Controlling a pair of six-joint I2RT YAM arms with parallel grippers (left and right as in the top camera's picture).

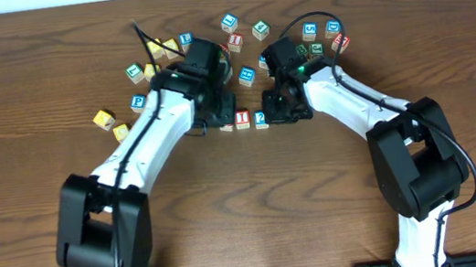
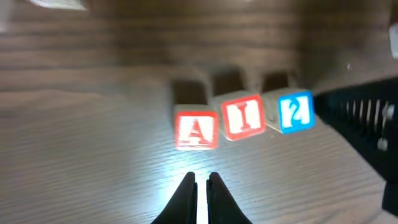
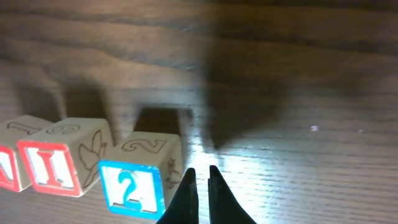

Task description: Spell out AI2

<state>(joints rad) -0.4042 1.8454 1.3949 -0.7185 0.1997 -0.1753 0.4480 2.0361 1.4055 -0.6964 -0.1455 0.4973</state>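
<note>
Overhead: brown wood-grain counter [image 1: 11, 90]. Both white arms reach in from the lower edge and meet near the centre of the frame. Between their dark wrist ends lies a short row of three cubes.

Row, read in the left wrist view, left to right: A cube [image 2: 196, 130] with a red frame and red letter, I cube [image 2: 244, 117] in red, 2 cube [image 2: 296, 112] in blue. They sit side by side in one line, slightly skewed, with the A cube lowest in the frame. The picture is too blurred to tell whether neighbouring faces touch.

Left gripper [image 2: 200, 182]: fingers drawn nearly together with only a thin slit between them and nothing in it. The tips sit at lower centre of the frame, below the A and I cubes and apart from them.

Right gripper [image 3: 200, 180]: equally narrow, nothing held. In its own view the 2 cube sits just left of the tips, at lower left of the frame; I cannot tell whether they touch. The I cube lies further left, and the A cube is cut off by the edge.

Loose cubes [image 1: 248, 31] with other marks are scattered across the upper middle of the overhead frame. Two yellow cubes [image 1: 104, 120] lie off to the left.
</note>
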